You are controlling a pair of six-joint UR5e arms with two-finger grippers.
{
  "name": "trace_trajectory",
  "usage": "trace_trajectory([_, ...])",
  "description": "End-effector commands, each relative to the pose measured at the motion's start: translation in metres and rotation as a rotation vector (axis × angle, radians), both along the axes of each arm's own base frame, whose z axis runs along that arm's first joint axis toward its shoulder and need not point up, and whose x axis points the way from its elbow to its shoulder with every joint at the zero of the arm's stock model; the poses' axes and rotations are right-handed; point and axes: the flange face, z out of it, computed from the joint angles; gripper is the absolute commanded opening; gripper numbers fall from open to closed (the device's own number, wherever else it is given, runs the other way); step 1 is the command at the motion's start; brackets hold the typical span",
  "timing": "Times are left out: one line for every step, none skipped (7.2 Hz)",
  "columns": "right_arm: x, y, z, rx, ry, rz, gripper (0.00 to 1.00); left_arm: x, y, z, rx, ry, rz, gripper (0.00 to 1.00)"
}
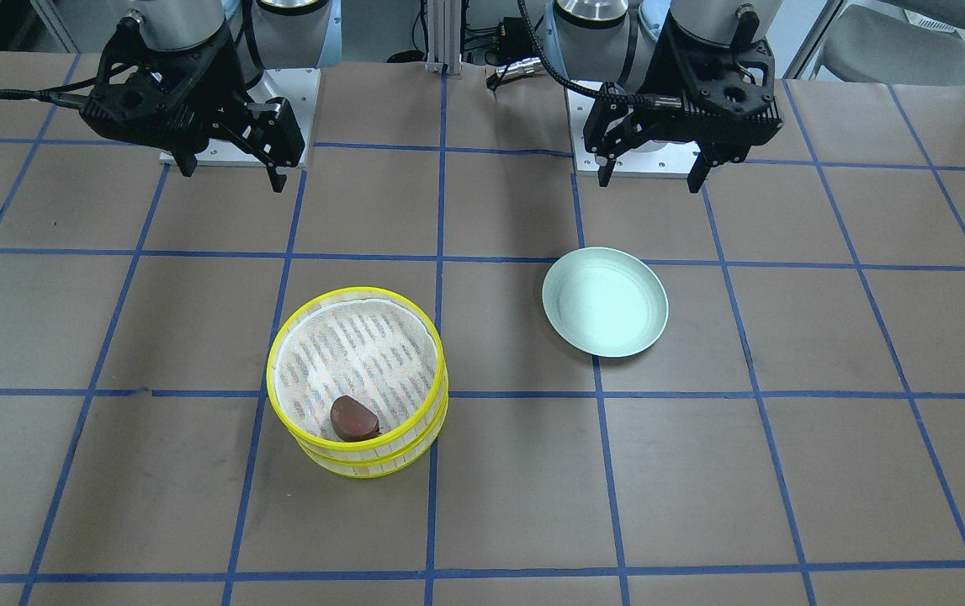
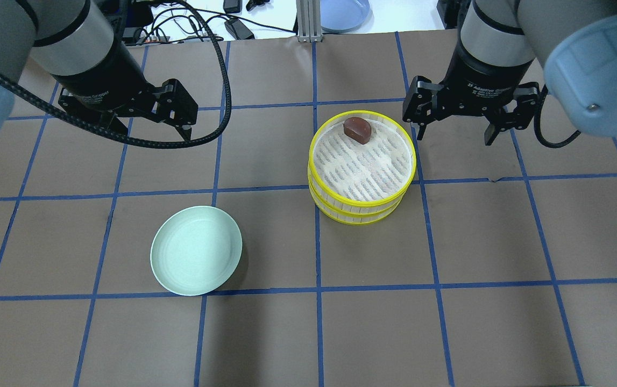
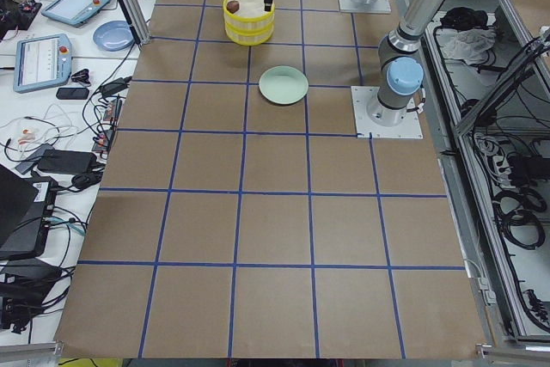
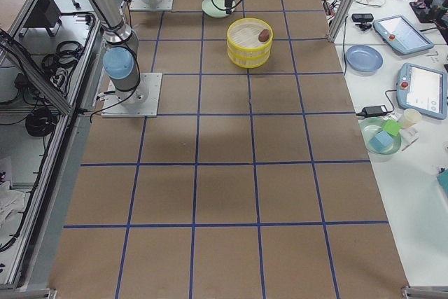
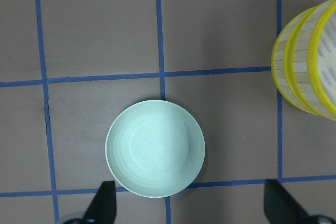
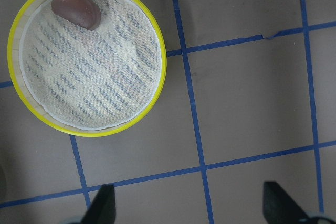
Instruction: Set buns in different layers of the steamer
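Two yellow-rimmed steamer layers are stacked; the upper layer [image 2: 364, 164] sits on the lower layer [image 2: 359, 216]. The dark reddish-brown bun [image 2: 357, 129] lies in the upper layer against its far rim, and also shows in the front view [image 1: 353, 418] and the right wrist view [image 6: 75, 10]. The cream-white bun is hidden in every view. My left gripper [image 2: 152, 129] is open and empty, raised above the table left of the stack. My right gripper [image 2: 453, 137] is open and empty, raised just right of the stack. The stack's edge shows in the left wrist view [image 5: 307, 66].
A pale green plate [image 2: 196, 258] with nothing on it sits on the brown gridded table, below my left gripper [image 5: 191, 208]. Tablets, cables and a blue plate [image 2: 343, 13] lie beyond the table's far edge.
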Motion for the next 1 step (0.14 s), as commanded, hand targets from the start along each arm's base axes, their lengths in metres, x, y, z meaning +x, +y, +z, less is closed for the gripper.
trace_trajectory([-0.0016, 0.0009, 0.0011, -0.001, 0.008, 0.001, 1.0, 0.0008, 0.0012, -0.0017, 0.002, -0.002, -0.004, 1.0])
